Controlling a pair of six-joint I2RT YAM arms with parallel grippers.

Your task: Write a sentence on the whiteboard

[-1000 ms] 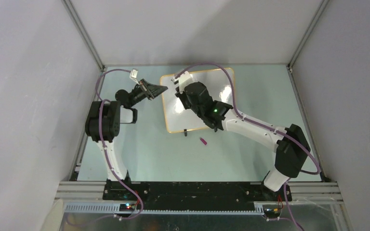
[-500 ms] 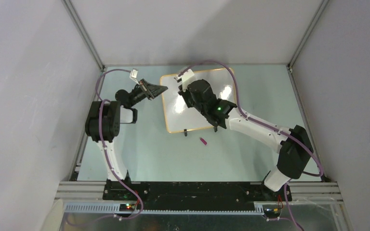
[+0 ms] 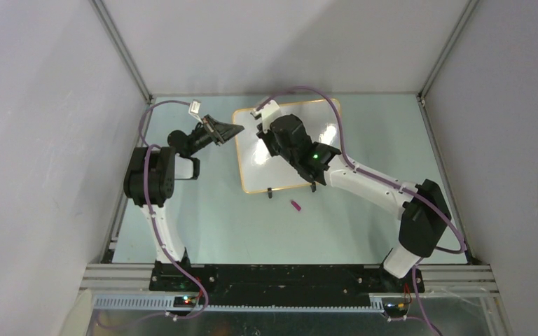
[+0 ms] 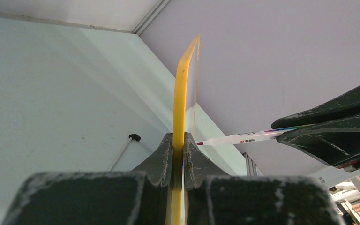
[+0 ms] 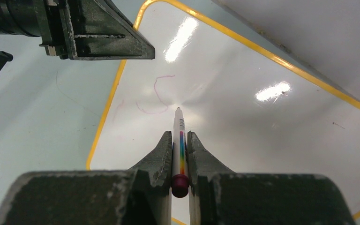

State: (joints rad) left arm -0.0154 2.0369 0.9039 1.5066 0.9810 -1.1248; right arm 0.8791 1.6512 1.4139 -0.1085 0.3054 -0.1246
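From above, the whiteboard (image 3: 284, 171) is held up at a tilt above the pale green table (image 3: 210, 224), towards its far side. The left gripper (image 3: 235, 131) sits at the board's left edge, and the right gripper (image 3: 261, 127) hangs over the board's far left part. A small magenta piece (image 3: 296, 206) lies on the table just off the board's near edge, close to one of the two black clip feet (image 3: 270, 192).

The left wrist camera shows that gripper's jaws clenched on the whiteboard's orange-yellow frame. A white marker (image 4: 243, 138), held by the right gripper, points its pink tip at the board's face.

The right wrist camera shows its jaws grasping the marker near its rainbow band. The tip is at the board's surface, just beside faint pink strokes (image 5: 158, 91) near the board's left edge.
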